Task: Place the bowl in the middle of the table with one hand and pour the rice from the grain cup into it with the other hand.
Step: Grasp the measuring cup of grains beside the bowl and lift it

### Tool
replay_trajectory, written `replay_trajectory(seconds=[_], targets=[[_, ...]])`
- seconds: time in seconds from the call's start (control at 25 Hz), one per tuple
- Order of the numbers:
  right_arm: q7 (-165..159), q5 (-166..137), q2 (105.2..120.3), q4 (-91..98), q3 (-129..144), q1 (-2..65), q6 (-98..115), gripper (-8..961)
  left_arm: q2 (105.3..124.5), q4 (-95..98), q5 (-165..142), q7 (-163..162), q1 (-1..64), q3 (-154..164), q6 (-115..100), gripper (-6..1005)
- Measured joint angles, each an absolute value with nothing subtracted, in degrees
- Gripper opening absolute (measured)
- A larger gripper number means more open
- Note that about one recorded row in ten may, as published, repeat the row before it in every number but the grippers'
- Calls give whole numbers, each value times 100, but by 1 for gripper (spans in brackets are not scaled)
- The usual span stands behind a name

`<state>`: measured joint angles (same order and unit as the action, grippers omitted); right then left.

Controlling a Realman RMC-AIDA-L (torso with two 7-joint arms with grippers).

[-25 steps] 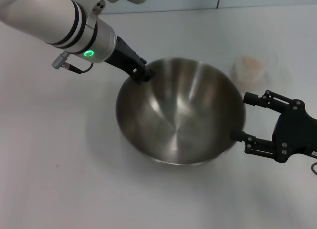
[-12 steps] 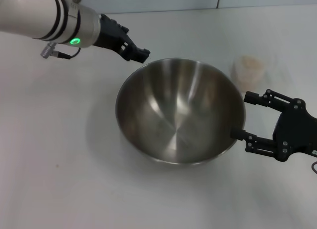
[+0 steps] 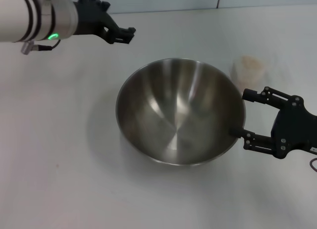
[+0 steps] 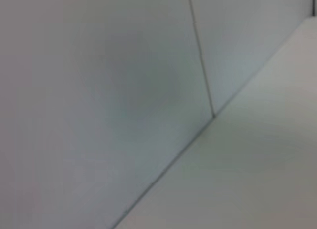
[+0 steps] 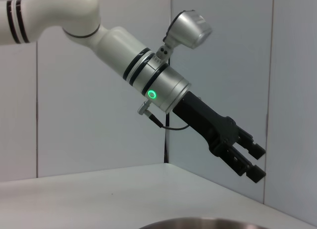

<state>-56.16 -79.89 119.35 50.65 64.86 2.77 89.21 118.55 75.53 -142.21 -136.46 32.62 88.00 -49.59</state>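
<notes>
White table (image 3: 59, 155), bowl (image 3: 178, 110) central, right gripper (image 3: 243, 114) spread wide (rim-side), left gripper (image 3: 130, 35) wide open.

Wall: pale grey-white panels (image 5: 218, 51) rising behind the far edge of the worktop, plain and unmarked.
Panel seams: thin dark vertical joints (image 4: 200, 56) running down to where wall meets worktop.
Worktop: white, smooth, flat (image 3: 59, 155), reaching the wall at its far edge.
Light: soft and even, with faint grey shading on the white surface.
</notes>
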Motion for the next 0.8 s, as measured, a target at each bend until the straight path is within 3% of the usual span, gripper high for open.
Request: replay_trajectory(seconds=[0.2,0.36,0.52,0.8], targets=[[-5616,-7989,11933,5057,6486,333,8912,785,11853,8084,-14111,-13515,2645,8858,-4417,841],[-5616,-7989,11929,5054,6486,377,8878,785,11851,8632,-13212,-12784,1752,9255,-3712,841],[-5616,-7989,11927,5054,6486,404,8871,785,11798,8596,-12038,-12552,1677,8936,-4176,841],[-5616,-8019,11926,5039,6486,480,8862,784,11803,7002,-9100,-10447,2240,6797,-7639,840]])
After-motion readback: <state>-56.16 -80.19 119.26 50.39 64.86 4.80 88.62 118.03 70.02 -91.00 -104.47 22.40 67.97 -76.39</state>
